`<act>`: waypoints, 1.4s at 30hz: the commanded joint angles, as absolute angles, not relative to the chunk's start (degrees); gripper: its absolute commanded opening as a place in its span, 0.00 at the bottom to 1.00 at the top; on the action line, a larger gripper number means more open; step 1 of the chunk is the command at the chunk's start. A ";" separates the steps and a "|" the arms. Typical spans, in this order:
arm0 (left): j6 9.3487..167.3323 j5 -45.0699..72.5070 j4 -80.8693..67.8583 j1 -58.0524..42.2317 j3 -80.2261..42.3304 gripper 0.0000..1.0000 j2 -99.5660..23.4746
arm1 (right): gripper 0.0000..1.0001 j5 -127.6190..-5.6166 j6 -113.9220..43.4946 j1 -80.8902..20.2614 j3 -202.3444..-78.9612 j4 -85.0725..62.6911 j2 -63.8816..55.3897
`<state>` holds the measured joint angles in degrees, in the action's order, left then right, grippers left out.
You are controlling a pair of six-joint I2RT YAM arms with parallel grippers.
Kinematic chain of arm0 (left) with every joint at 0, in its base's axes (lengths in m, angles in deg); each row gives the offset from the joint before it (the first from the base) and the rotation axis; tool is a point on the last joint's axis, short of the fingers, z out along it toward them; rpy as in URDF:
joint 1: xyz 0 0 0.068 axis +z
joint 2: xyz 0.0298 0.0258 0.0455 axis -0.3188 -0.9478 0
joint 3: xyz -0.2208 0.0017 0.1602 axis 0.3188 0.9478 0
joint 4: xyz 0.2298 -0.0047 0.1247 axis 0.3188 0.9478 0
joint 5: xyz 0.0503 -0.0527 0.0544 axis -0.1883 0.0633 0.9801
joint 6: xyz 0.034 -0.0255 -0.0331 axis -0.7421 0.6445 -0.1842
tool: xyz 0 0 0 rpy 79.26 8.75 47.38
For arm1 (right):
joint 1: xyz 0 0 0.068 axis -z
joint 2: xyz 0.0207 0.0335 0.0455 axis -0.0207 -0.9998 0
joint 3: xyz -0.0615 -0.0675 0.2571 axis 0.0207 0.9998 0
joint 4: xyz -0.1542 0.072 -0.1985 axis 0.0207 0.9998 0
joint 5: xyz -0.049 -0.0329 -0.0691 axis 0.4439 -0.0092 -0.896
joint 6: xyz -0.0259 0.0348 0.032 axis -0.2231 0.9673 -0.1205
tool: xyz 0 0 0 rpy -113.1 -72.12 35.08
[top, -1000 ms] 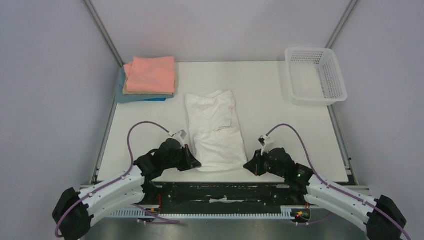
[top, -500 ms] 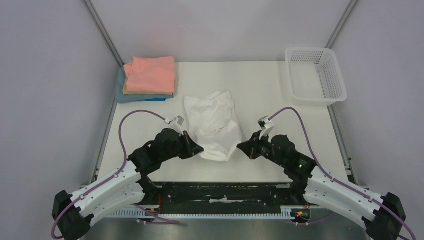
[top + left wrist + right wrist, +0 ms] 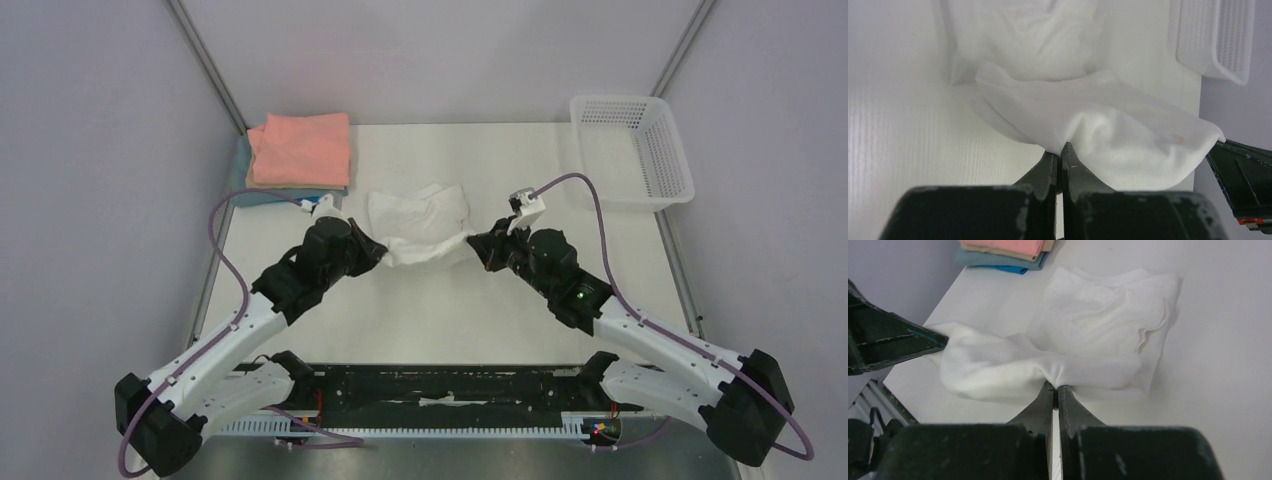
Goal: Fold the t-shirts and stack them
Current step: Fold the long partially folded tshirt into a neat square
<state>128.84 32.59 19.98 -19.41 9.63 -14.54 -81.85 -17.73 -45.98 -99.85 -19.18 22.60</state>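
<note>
The white t-shirt (image 3: 420,222) lies at mid-table, its near end lifted and carried over its far part. My left gripper (image 3: 380,250) is shut on the shirt's near left corner (image 3: 1060,140). My right gripper (image 3: 472,243) is shut on the near right corner (image 3: 1055,377). The held edge hangs between the two grippers above the table. A stack of folded shirts stands at the far left: salmon-pink (image 3: 302,148) on top, tan (image 3: 300,186) under it, blue (image 3: 262,195) at the bottom. The stack also shows in the right wrist view (image 3: 1003,250).
A white lattice basket (image 3: 633,150) stands at the far right corner; it also shows in the left wrist view (image 3: 1218,37). Metal frame posts rise at the back corners. The white table (image 3: 450,310) has a black rail along its near edge.
Both grippers have moved away from me, lifting the shirt's near edge and carrying it over the far half. The shirt now looks about half as long.
</note>
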 commanded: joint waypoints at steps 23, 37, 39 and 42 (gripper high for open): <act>121.57 27.70 9.92 -0.25 -8.59 0.02 -43.13 | 0.00 -66.79 -19.77 -28.56 -119.24 -38.02 -8.72; 119.50 24.18 7.42 2.89 -18.66 0.02 -62.73 | 0.00 -69.89 -19.25 -25.47 -129.24 -40.22 -27.98; 120.13 23.70 5.72 3.33 -18.90 0.02 -65.23 | 0.00 -69.77 -18.61 -25.14 -130.63 -40.34 -30.68; 120.68 22.60 5.57 4.44 -21.24 0.05 -68.96 | 0.03 -69.27 -17.27 -24.72 -133.64 -40.75 -35.12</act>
<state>121.67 24.37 8.31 2.84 -17.30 -65.18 -68.26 -18.78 -25.66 -128.63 -37.81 -30.82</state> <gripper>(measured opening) 0.046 0.015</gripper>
